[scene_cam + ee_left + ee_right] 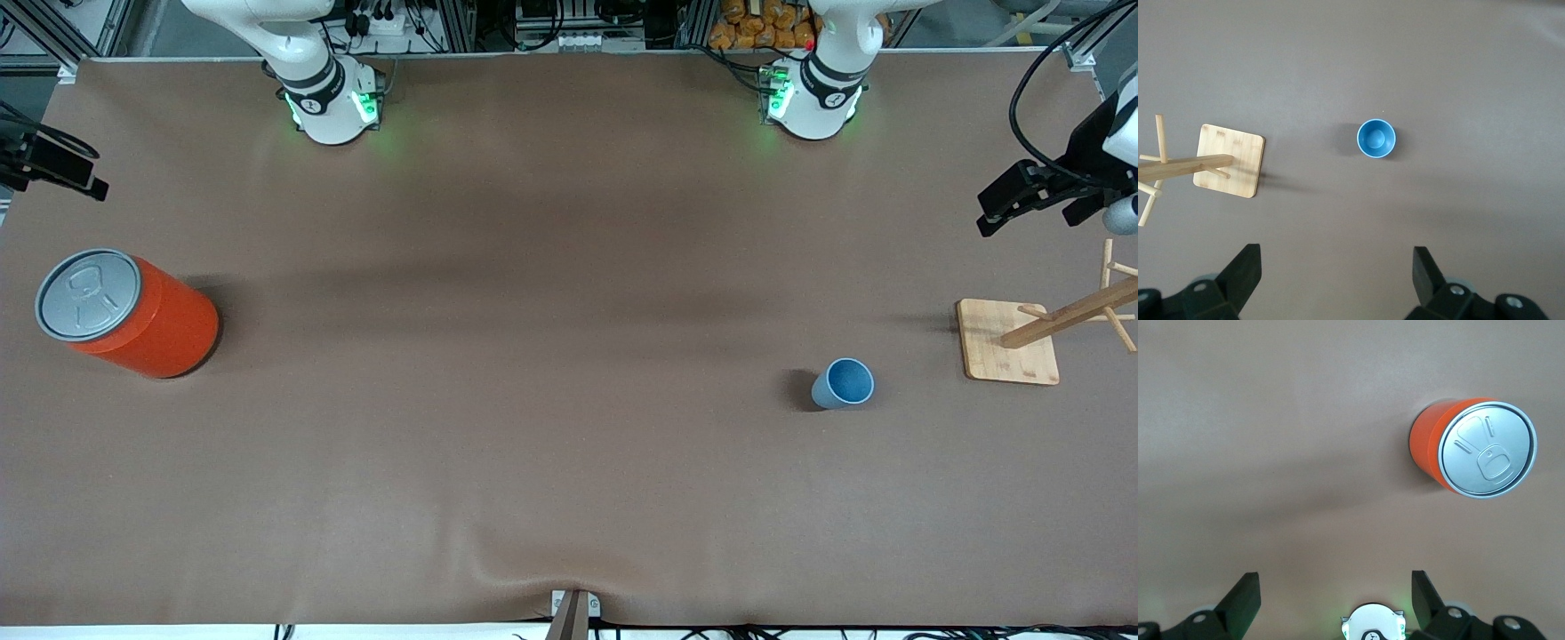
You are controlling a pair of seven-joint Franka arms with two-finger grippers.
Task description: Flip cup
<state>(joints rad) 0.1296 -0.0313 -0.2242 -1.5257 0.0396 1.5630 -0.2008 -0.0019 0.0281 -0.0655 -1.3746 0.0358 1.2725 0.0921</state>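
The cup is a small light-blue tumbler that stands upright with its mouth up, toward the left arm's end of the table. It also shows in the left wrist view, seen from above. My left gripper is open and empty, high over the table near the wooden rack. It shows at the edge of the front view. My right gripper is open and empty, high over the right arm's end of the table, and shows at the edge of the front view.
A wooden peg rack on a square base stands beside the cup, closer to the table's end, and shows in the left wrist view. A large orange can with a grey lid stands at the right arm's end and shows in the right wrist view.
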